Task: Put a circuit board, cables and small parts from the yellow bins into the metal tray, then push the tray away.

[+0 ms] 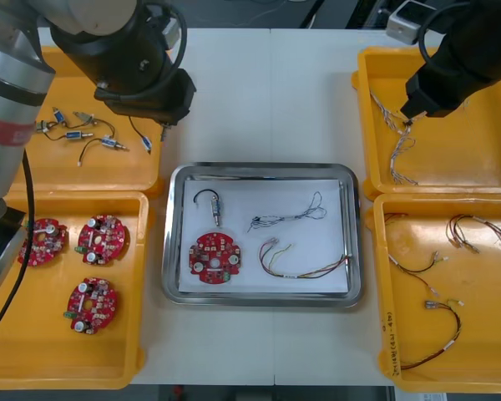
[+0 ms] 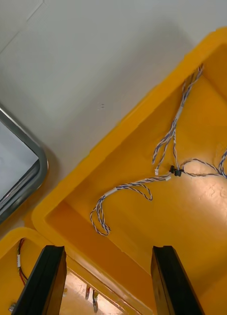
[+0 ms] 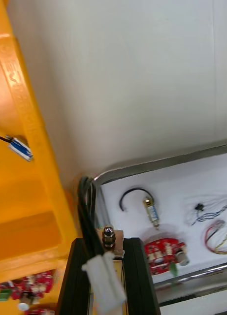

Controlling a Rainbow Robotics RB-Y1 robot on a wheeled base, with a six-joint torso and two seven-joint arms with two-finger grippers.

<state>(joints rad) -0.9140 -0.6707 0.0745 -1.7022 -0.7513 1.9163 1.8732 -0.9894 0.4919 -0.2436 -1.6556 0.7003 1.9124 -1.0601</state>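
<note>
**Mia:** What is the left tool holding?

**Ben:** It is squeezing a small metal part. A black cable and a white plug are hanging from it. The fingers are sitting close together with the part between them.

**Mia:** Where is the metal tray?

**Ben:** It is lying just past the tool's fingertips and lower down. Its corner rim is sitting almost under the tool. A circuit board, a tray part, a thin twisted cable and a red and yellow cable are lying inside it on white.

**Mia:** So what could be going wrong here?

**Ben:** I am thinking the tool is hanging over the rim, not over the middle. If it lets go here, the part could be hitting the rim and bouncing onto the desk. It could also be slipping down beside the left bin, just next to the tool. The loose cable could be hooking on the rim too.

**Mia:** And the right tool?

**Ben:** Its fingers are standing wide apart with nothing between them. It is hovering over the right bin, and blue and white cables are lying beyond its fingertips.

**Mia:** Any trouble there?

**Ben:** Those cables are looping over each other. If the tool is grabbing one, it may be dragging the others out with it.
</note>
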